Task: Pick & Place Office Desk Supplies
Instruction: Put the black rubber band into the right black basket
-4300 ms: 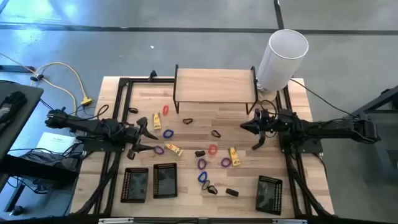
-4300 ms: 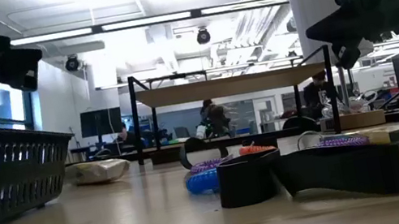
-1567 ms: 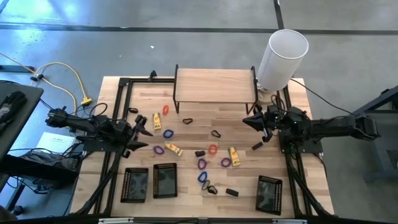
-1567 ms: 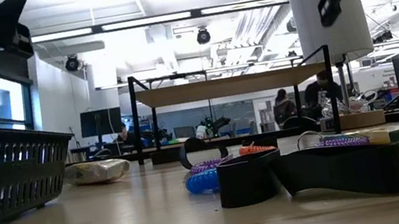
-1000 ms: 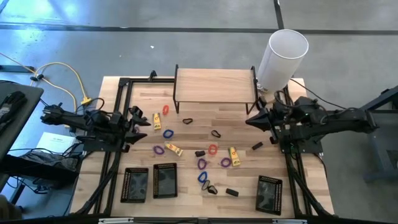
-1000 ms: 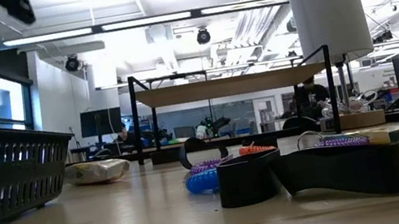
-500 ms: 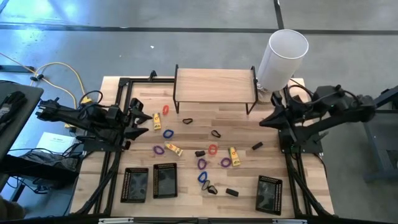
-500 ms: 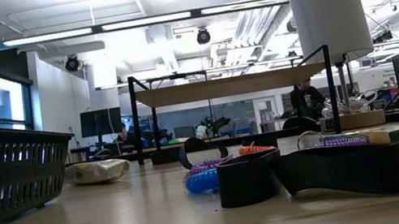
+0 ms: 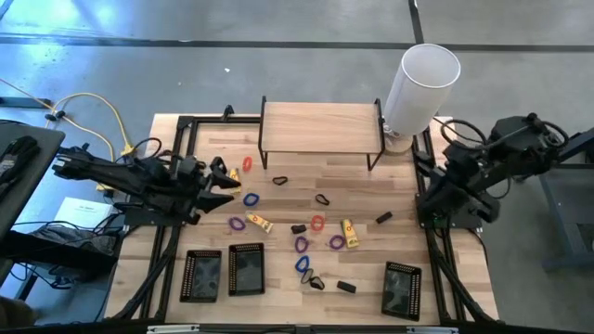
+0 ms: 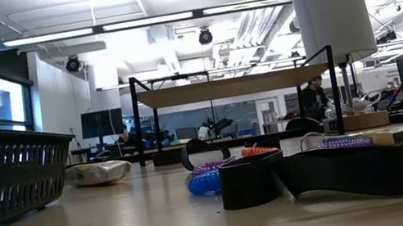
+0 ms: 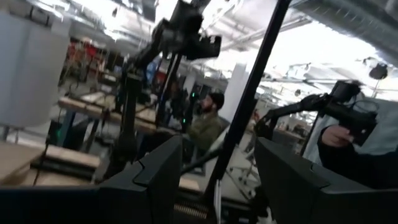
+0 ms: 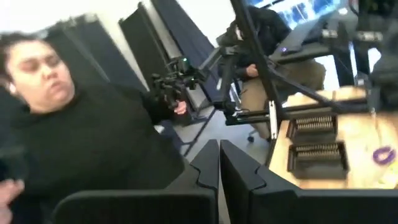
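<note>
High view: left tool (image 9: 225,186) open, empty, at surface left edge; blue loop (image 9: 251,199) just beside, toward centre. Right tool (image 9: 436,199) shut, empty, farther. Left wrist view: fingers (image 11: 155,177) spread, nothing between.

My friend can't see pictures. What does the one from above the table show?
Small coloured loops, yellow packets and black clips lie scattered on a wooden table. The left gripper hovers open at its left side; the right arm is folded back at the right edge.
</note>
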`<action>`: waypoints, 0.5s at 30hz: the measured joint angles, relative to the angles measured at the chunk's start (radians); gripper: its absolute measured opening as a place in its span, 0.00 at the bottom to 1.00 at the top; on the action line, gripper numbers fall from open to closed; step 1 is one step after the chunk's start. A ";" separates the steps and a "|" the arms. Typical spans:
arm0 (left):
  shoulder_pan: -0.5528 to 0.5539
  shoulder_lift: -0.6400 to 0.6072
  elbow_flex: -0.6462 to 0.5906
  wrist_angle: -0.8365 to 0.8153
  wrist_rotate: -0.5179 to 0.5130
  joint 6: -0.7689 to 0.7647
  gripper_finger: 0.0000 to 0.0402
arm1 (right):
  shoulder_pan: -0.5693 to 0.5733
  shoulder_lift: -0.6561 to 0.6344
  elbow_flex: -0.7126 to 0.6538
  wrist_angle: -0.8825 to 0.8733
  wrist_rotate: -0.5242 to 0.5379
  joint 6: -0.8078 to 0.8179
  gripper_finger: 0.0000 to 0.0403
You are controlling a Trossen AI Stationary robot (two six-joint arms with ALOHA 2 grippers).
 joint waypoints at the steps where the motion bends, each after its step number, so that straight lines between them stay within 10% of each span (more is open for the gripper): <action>1: 0.000 0.015 0.000 0.000 0.002 -0.006 0.49 | 0.003 0.002 0.000 0.000 0.010 -0.035 0.01; 15: 0.002 0.132 -0.002 0.036 0.035 -0.247 0.49 | 0.005 0.090 0.018 0.103 0.037 -0.192 0.01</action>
